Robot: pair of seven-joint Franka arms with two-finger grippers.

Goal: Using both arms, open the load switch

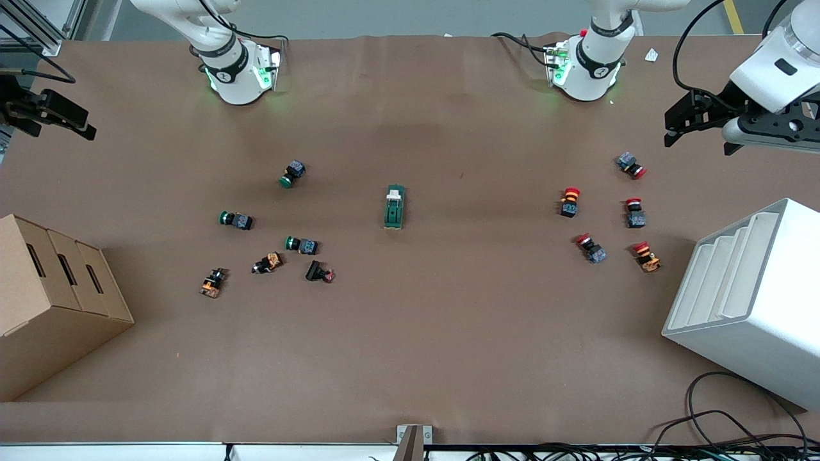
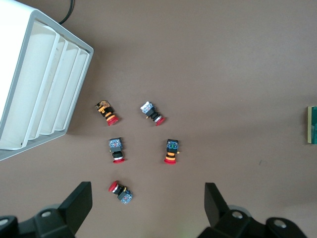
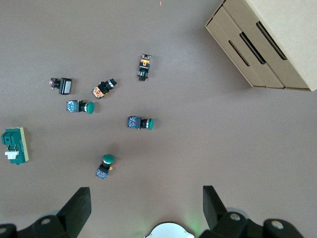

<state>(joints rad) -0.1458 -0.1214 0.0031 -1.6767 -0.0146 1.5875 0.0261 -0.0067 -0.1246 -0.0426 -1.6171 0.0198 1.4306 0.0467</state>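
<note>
The load switch, a dark green oblong block with a white tab at the end toward the robot bases, lies flat at the middle of the table. It also shows in the right wrist view and at the edge of the left wrist view. My left gripper hangs open high over the left arm's end of the table, above the red push buttons; its jaws hold nothing. My right gripper hangs open high over the right arm's end; its jaws hold nothing. Both are well away from the switch.
Several green and black push buttons lie scattered toward the right arm's end, several red ones toward the left arm's end. A cardboard box stands at the right arm's end, a white slotted rack at the left arm's end.
</note>
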